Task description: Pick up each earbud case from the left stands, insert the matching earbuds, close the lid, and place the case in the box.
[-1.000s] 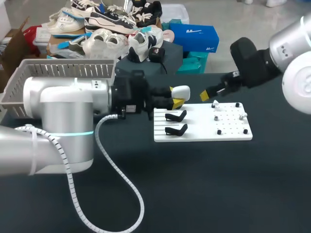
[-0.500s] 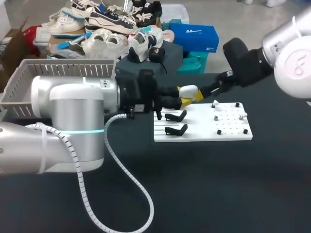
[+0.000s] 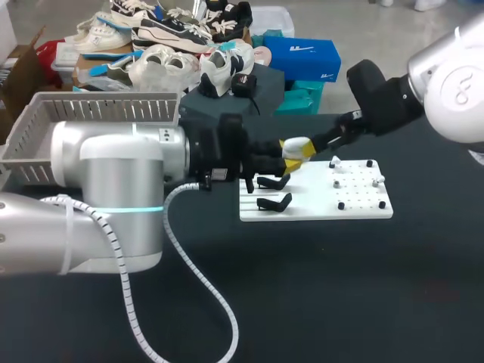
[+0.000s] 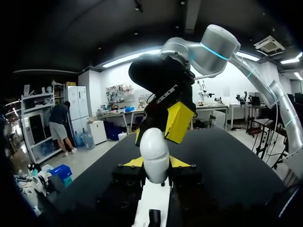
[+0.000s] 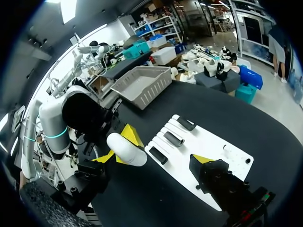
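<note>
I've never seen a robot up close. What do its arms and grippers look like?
The left arm and right arm are thick, rounded tubes of silver-white, each turning black toward the wrist. A thin glowing cyan ring circles the left arm, and a white spiral-wrapped cable loops from it. The left gripper is black with bright yellow tips; the right gripper is black too.

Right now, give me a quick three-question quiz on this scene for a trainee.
1. True or false: all three black stands on the white board are empty.
2. What does the left gripper hold? A: a white earbud case. B: a shoe. C: nothing.
3. Fill in: seen from the head view, the gray basket sits at the table's far ___ side.

Key: 1 true. 2 A. 3 left.
</note>
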Available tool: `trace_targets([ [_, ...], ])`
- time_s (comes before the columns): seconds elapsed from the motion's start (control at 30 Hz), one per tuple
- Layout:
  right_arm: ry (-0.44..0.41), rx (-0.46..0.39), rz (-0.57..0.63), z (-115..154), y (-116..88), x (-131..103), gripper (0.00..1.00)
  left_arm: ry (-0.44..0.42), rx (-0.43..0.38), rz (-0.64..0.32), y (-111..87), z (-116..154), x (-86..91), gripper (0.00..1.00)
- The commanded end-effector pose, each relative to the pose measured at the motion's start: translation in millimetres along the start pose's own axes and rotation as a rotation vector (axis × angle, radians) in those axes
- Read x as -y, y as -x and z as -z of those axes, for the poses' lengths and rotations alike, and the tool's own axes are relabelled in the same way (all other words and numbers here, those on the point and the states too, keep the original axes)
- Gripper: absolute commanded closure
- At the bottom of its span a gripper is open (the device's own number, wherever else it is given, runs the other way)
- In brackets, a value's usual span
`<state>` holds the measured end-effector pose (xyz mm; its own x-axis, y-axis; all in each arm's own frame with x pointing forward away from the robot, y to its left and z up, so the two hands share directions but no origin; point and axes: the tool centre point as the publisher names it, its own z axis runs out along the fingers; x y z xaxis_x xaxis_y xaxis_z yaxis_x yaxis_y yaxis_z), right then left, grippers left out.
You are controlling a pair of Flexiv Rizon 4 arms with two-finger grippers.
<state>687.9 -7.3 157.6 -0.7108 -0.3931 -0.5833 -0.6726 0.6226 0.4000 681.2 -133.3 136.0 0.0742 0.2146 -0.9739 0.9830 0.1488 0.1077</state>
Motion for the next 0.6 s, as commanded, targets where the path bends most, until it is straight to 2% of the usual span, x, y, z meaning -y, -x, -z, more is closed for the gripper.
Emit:
trace_targets([
  [0.03,0.000,0.003,0.001,1,1,2,0.00,-0.004,0.002,-0.008,-1.9,1,4.6,1.00],
  [0.37,-0.065,0.051,-0.027,21,-1,4,0.00,-0.030,-0.003,-0.051,-15.9,2,10.2,1.00],
  [0.6,-0.159,0.082,-0.115,35,-19,15,0.00,-0.086,0.013,-0.102,-21.6,0,11.5,1.00],
])
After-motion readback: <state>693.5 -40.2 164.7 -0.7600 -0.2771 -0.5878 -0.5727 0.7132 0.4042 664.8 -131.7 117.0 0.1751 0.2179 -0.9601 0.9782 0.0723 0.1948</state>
